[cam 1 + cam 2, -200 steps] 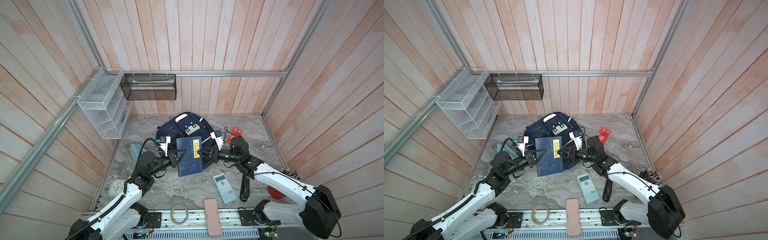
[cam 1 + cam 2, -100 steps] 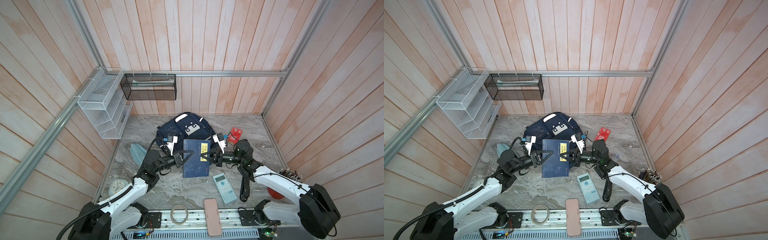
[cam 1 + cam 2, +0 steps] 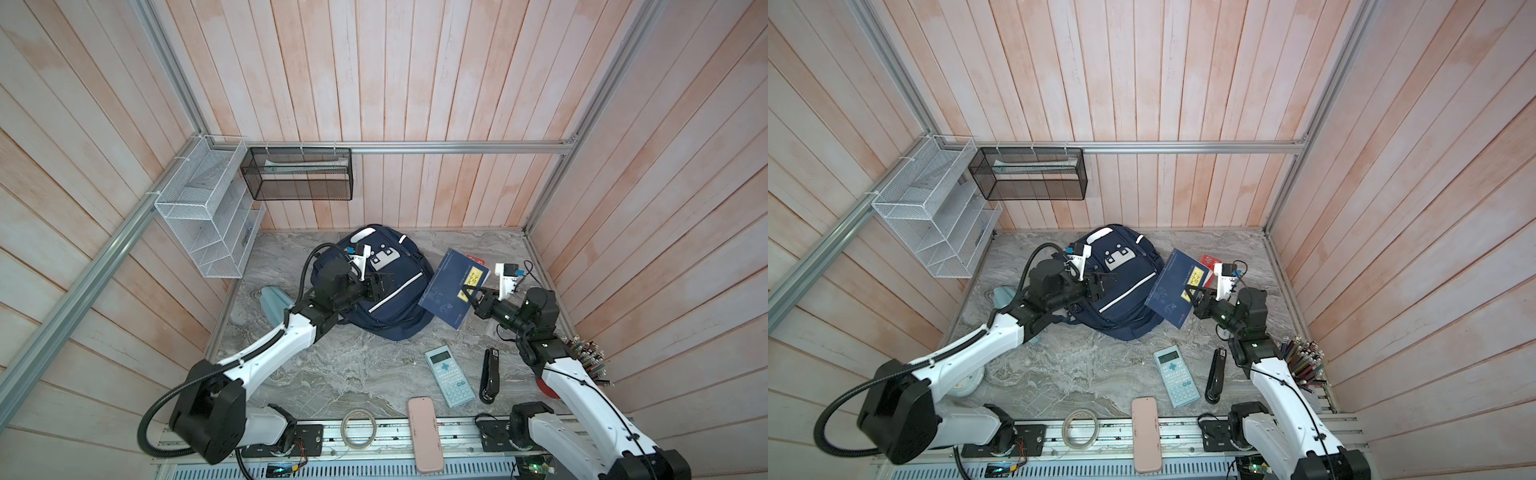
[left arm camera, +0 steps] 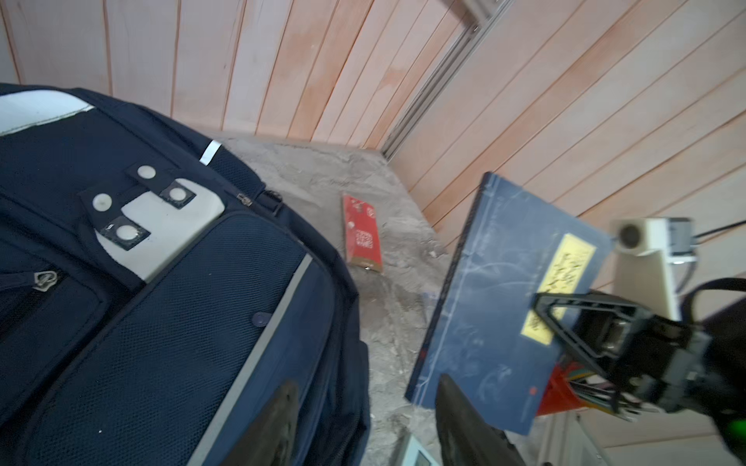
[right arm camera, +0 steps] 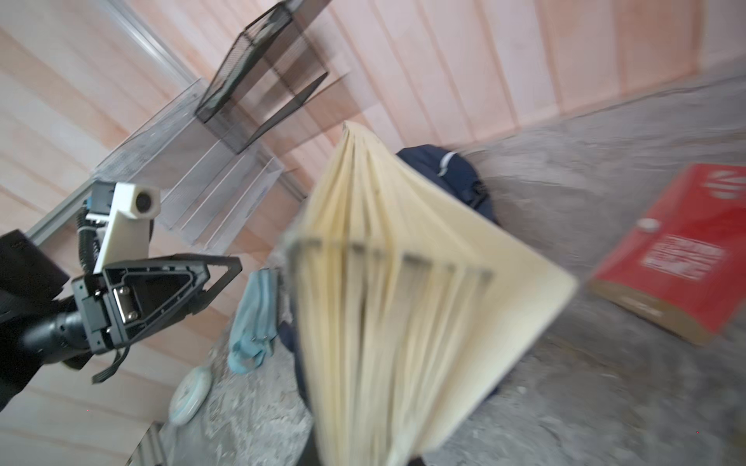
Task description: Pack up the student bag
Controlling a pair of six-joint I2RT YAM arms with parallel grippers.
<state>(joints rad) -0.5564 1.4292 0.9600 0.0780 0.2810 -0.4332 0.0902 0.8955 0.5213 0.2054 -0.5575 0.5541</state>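
Foreground, 6 o'clock edge of the marble tabletop (image 3: 353,374): pink case (image 3: 424,432) and tape roll (image 3: 359,432) sit on the rail. Teal calculator (image 3: 449,376) and black stapler (image 3: 489,376) lie at 5 o'clock, both unpacked.

Mid-table, 2 o'clock: right gripper (image 3: 468,293) is clenched on the label-side edge of the blue book (image 3: 446,286). The book is lifted and tilted, one corner over the bag's flank; cannot tell whether it touches. Pages fan loosely in the right wrist view. Left gripper (image 3: 384,286) hovers over the bag's front, jaws apart, nothing between them.

Student bag (image 3: 405,316) lies face-up at table centre toward 12 o'clock, white patches upward. No open compartment shows in any view; the zips in the left wrist view look closed.

Beyond: red booklet (image 4: 361,238) at 1 o'clock, light-blue pouch (image 3: 272,301) at 9 o'clock.

Step in hand (judgement): the book has been moved aside to the right of the bag, held by one arm.

Next move calls for the left gripper to take a zip pull and open a compartment wide enough. The right arm can then feed the book in, spine leading. Loose pages could snag on the opening.
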